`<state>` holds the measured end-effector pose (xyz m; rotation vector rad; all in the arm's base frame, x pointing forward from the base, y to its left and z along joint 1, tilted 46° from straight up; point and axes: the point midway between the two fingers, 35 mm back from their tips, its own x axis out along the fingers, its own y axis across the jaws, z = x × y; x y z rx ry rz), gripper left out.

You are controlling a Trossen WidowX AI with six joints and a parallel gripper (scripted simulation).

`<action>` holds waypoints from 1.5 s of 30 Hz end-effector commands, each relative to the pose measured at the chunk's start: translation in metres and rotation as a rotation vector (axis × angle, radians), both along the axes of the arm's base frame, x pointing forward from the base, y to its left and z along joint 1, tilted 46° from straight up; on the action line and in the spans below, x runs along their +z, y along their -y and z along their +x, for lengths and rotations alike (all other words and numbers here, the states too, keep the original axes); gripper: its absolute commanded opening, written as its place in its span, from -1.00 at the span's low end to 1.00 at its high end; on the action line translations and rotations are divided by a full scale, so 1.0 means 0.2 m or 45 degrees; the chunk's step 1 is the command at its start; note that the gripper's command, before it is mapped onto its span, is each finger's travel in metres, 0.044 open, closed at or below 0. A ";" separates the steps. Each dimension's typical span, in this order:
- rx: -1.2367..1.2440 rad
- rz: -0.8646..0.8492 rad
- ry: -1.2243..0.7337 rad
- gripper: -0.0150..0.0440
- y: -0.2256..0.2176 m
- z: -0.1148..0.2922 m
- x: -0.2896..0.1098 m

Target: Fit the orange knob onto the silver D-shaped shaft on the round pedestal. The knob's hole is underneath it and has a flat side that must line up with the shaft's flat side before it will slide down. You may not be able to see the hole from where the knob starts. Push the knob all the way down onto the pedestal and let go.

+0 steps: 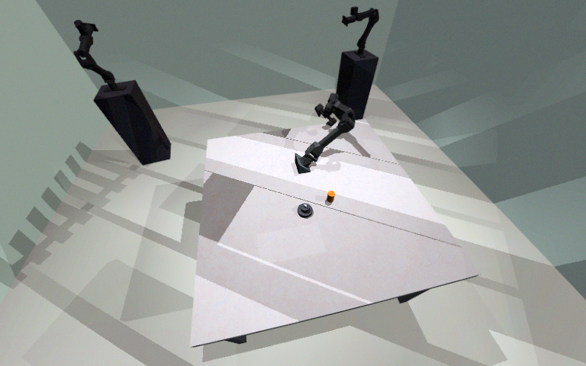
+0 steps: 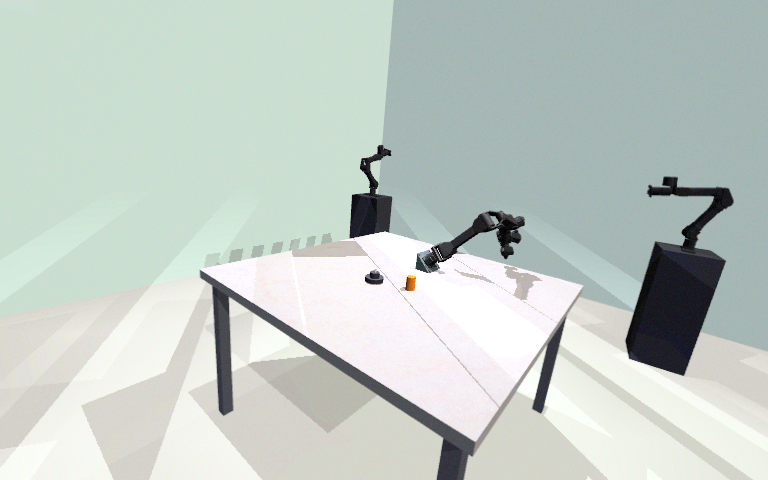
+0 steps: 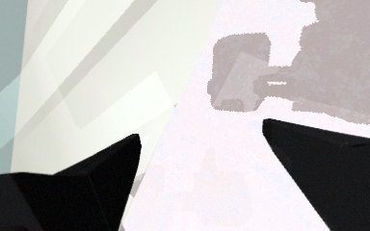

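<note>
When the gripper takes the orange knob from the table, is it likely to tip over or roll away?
The orange knob is a short cylinder standing upright, so a push near its top may tip it. Once on its side, its round wall would probably let it roll. It looks stiff and smooth; the open gripper, far from it, should close squarely on its sides.

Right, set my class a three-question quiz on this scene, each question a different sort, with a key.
1. True or false: the pincer is shut on the knob.
2. Where is the knob? A) on the shaft B) upright on the table, beside the pedestal C) between the fingers
3. Fill in: in the wrist view the pincer's fingers stand ____ with only table between them.

Key: 1 false; 2 B; 3 apart
</note>
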<state>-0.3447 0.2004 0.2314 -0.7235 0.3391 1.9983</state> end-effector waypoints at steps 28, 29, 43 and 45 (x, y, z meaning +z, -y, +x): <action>2.313 0.506 2.673 1.00 0.06 -0.09 0.07; 2.366 0.507 2.709 1.00 0.06 -0.09 0.07; 2.381 0.507 2.719 1.00 0.06 -0.09 0.07; 2.381 0.507 2.719 1.00 0.06 -0.09 0.07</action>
